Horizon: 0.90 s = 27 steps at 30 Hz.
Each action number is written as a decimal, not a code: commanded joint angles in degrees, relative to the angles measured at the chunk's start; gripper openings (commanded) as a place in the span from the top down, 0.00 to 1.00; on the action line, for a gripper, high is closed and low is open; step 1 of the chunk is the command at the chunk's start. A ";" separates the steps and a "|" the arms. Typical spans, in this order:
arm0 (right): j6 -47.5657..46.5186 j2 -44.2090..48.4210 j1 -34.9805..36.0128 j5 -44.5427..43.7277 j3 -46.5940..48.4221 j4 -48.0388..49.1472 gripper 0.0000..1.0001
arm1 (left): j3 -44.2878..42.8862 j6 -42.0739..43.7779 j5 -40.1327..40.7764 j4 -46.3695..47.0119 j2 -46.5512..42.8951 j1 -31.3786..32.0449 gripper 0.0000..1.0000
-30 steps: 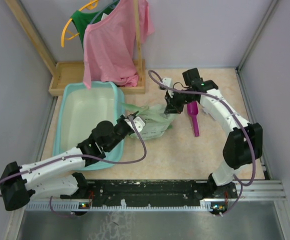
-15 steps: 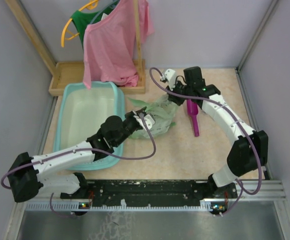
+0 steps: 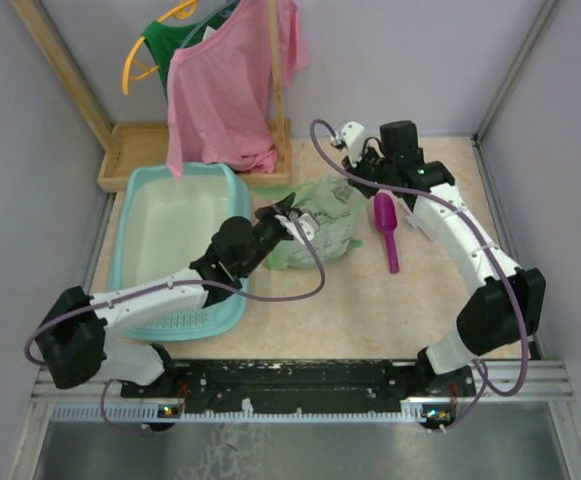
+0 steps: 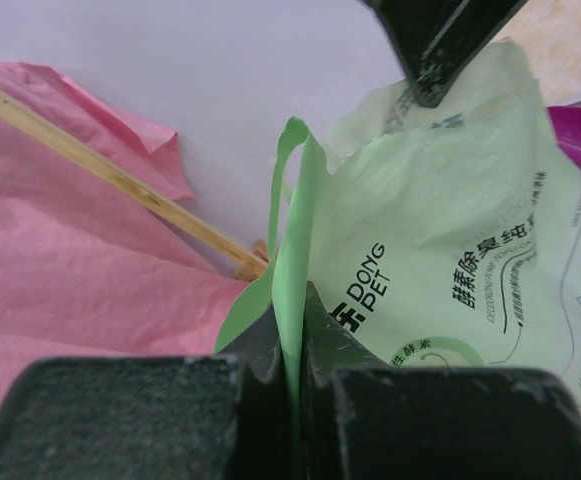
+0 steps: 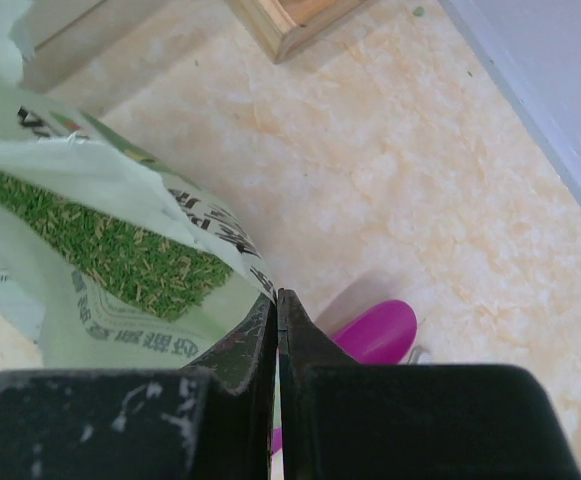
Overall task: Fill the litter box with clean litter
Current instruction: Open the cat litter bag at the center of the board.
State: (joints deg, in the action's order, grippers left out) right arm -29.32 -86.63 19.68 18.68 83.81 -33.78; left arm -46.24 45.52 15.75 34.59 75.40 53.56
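At the table's left, litter box (image 3: 135,190): lies flat with its long side running away from the arms; the left arm crosses its right rim and could nudge it out of line
Left gripper (image 4: 292,330): clamped tight on a thin fold of the bag's edge, just right of the box; the film is slick and could slip out or tear under load
Bag (image 3: 320,225): pale green, printed, held between both grippers over the table and beside the box, not above it; tipped here, it would spill onto the tabletop
Right gripper (image 5: 277,310): jaws closed, pinching the torn upper edge of the bag at its far right corner; an uneven pull between the two arms could rip the opening wider
Magenta scoop (image 3: 388,235): lies on the table to the right of the bag, untouched
Litter box contents: whitish base bare, no granules seen, so filling looks not yet begun
Bag contents: clean litter (image 5: 110,250), a grainy green mass visible through the open mouth in the right wrist view; how much is left cannot be told
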 commanded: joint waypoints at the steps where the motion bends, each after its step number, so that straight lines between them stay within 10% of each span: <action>1: 0.64 5.92 -2.01 0.34 3.42 2.49 1.00 | -9.06 3.22 -0.65 19.76 1.16 -4.05 1.00; 14: 2.12 14.97 -3.96 10.74 -7.06 -1.91 1.00 | -11.52 -4.76 -6.21 20.52 3.05 -7.27 1.00; 18: -0.33 13.86 -4.48 17.84 -5.44 -5.50 0.63 | -7.73 -7.20 -5.22 18.65 -0.25 -6.31 1.00; 27: -12.61 8.10 -4.17 24.43 -0.28 -13.81 0.56 | -2.09 -9.01 -1.43 17.46 -5.41 -4.26 1.00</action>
State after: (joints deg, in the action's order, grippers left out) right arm -35.16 -75.90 15.31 37.56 77.97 -43.72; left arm -46.35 36.95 11.14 35.99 75.75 49.43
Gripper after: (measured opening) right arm 0.447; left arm 0.006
